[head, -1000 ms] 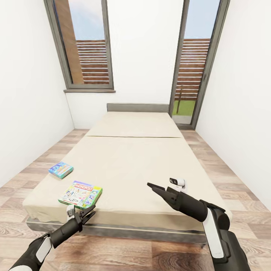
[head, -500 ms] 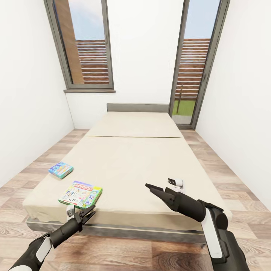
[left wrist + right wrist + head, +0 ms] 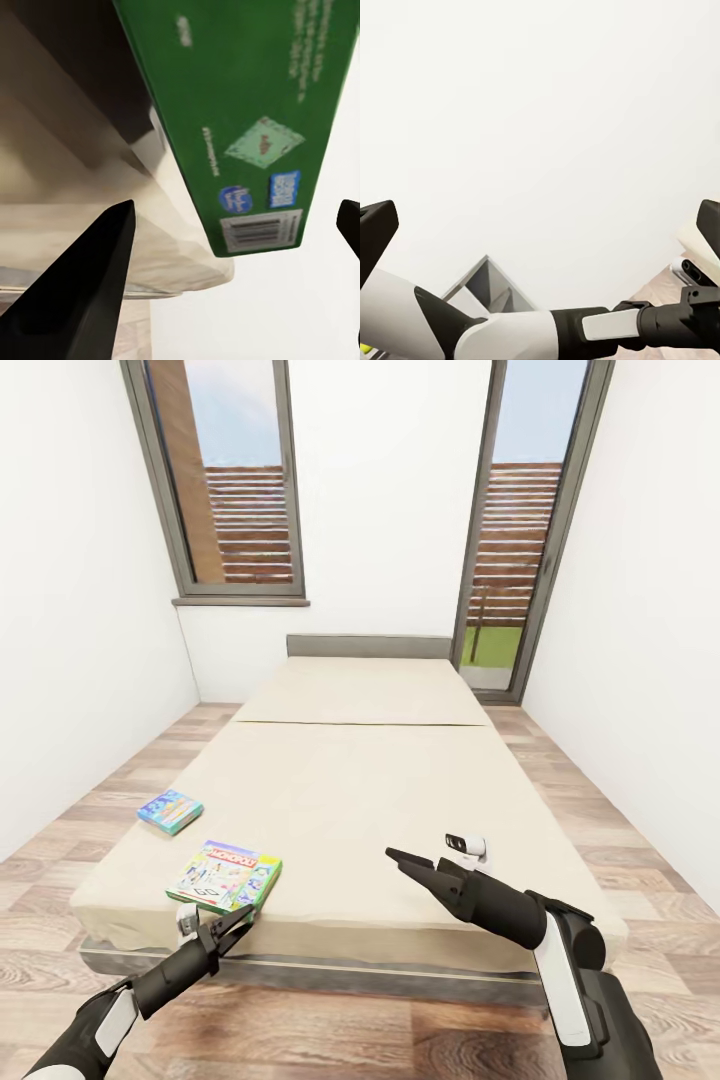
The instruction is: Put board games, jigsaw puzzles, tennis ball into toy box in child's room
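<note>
Green-edged Monopoly board game (image 3: 224, 876) lies flat on the beige mattress near the foot-end left corner of the bed (image 3: 400, 780), cover up. Smaller blue board game (image 3: 170, 810) lies a bit further up the same left edge, apart from the green one. Bed has dark grey frame and headboard (image 3: 366, 646), runs away from the camera toward the far white wall between two tall dark-framed windows (image 3: 232, 480). Wood plank floor (image 3: 640, 830) on both sides.

Left gripper (image 3: 222, 930) sits low, just off the foot edge of the bed, right below the Monopoly box, fingers spread, nothing between them. Left wrist view: green underside/edge of the box (image 3: 247, 127) with barcode label close ahead, overhanging the mattress edge, black fingertips (image 3: 90, 277) apart on either side, not touching it.

Right gripper (image 3: 400, 856) hovers over the foot end of the mattress, right of centre, pointing left; fingers look released in the right wrist view, tips (image 3: 375, 225) far apart at both frame edges, holding nothing, white wall ahead, left arm (image 3: 547, 330) crossing below.
</note>
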You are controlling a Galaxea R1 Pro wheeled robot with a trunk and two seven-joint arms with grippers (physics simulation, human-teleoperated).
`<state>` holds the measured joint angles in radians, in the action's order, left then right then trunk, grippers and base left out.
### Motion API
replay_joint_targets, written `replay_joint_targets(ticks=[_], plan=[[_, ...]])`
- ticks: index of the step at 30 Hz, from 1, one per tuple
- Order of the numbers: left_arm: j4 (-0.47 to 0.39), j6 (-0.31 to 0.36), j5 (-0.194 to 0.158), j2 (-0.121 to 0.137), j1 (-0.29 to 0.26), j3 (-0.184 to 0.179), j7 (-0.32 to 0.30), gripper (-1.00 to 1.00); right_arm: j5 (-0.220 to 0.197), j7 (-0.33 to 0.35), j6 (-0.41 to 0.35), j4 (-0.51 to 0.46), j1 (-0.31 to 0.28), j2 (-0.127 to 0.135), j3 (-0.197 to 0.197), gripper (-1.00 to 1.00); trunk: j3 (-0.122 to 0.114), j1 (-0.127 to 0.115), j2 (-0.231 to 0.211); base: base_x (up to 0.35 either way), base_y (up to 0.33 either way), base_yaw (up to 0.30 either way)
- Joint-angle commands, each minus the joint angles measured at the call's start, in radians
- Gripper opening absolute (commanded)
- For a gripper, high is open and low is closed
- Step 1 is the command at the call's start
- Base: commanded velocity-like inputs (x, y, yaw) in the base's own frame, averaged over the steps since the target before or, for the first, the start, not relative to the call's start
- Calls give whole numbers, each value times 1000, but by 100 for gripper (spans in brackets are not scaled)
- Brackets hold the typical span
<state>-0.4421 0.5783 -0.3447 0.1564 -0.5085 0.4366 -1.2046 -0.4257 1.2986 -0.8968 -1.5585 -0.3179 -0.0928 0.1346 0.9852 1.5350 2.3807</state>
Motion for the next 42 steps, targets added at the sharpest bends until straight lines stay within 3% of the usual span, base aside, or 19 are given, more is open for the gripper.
replay_joint_targets(ticks=[1, 42], plan=[[0, 5, -3, 0, -1, 4, -1, 100, -1, 2, -7, 0, 0, -1, 2, 100, 1, 0, 0, 0, 26, 0], [0, 5, -3, 0, -1, 3, -1, 100, -1, 3, -7, 0, 0, -1, 0, 100, 1, 0, 0, 0, 1, 0]])
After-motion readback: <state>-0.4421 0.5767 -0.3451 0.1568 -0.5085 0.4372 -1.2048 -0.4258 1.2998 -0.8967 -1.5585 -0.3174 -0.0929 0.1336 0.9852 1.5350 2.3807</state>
